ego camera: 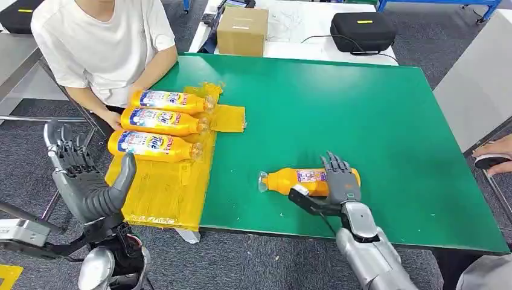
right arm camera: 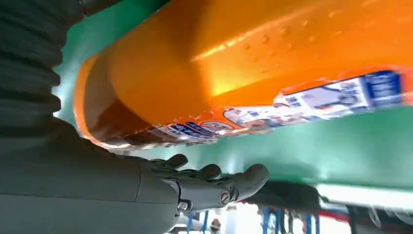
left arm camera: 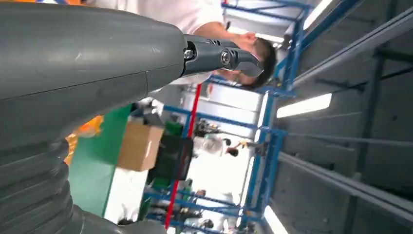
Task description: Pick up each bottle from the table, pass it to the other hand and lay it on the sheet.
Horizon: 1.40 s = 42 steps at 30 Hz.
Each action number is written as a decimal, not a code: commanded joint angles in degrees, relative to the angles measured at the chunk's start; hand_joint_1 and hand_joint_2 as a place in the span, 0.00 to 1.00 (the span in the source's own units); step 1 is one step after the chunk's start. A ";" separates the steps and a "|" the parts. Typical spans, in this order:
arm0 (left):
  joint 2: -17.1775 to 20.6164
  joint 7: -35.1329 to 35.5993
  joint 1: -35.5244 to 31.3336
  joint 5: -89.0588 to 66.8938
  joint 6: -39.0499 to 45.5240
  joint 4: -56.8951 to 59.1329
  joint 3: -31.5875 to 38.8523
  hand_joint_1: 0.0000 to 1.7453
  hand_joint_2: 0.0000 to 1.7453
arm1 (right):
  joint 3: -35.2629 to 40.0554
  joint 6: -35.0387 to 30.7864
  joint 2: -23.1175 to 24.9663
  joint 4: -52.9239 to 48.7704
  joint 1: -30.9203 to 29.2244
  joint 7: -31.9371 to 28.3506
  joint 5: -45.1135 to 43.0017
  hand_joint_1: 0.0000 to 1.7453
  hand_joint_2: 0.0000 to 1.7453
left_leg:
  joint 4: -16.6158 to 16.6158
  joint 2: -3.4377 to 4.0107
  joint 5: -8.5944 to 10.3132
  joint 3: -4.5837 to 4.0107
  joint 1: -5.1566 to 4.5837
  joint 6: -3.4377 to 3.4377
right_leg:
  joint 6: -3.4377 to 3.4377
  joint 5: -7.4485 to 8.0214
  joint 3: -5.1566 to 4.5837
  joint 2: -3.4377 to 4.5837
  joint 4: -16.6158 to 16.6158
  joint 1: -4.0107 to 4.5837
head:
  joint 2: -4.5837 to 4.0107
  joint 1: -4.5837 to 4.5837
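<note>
Three orange bottles (ego camera: 160,124) lie side by side on the yellow sheet (ego camera: 163,193) at the green table's left end. A fourth orange bottle (ego camera: 299,180) lies on its side on the bare table (ego camera: 362,115) near the front edge, cap pointing left. My right hand (ego camera: 338,181) arches over its base end, fingers spread across the top and thumb on the near side. In the right wrist view the bottle (right arm camera: 253,73) sits close against the palm, with a gap to the thumb (right arm camera: 214,183). My left hand (ego camera: 84,175) is raised with fingers apart, off the table's front left corner, holding nothing.
A person in a white shirt (ego camera: 102,42) sits at the far left with hands beside the sheet's bottles. A cardboard box (ego camera: 241,30) and a black case (ego camera: 362,30) stand on the table behind. Another person's hand (ego camera: 495,154) rests at the right edge.
</note>
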 commanded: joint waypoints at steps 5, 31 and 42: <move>0.65 2.73 -1.36 0.70 -2.57 4.52 1.60 0.00 1.00 | 2.28 5.15 -3.72 10.44 -4.24 0.60 -0.73 0.00 1.00 | -0.08 -0.05 0.02 0.31 0.00 -0.06 | -0.07 0.01 0.34 -0.08 -0.07 0.01 | 0.00 0.02; 2.90 3.57 -2.39 1.82 -4.87 8.52 -1.29 0.00 1.00 | 3.46 13.36 -7.79 10.94 1.10 -18.61 -26.34 1.00 1.00 | -0.10 0.07 -0.06 0.76 0.09 -0.02 | -0.06 0.02 0.66 -0.04 -0.19 0.10 | 0.00 0.02; 1.82 7.42 -2.37 4.26 -8.21 15.50 -4.06 0.00 1.00 | -7.78 2.63 2.25 -10.13 10.19 -31.51 -43.97 1.00 1.00 | -0.17 0.17 -0.23 0.96 0.13 -0.12 | -0.19 -0.06 0.91 0.07 -0.19 0.15 | 0.00 0.02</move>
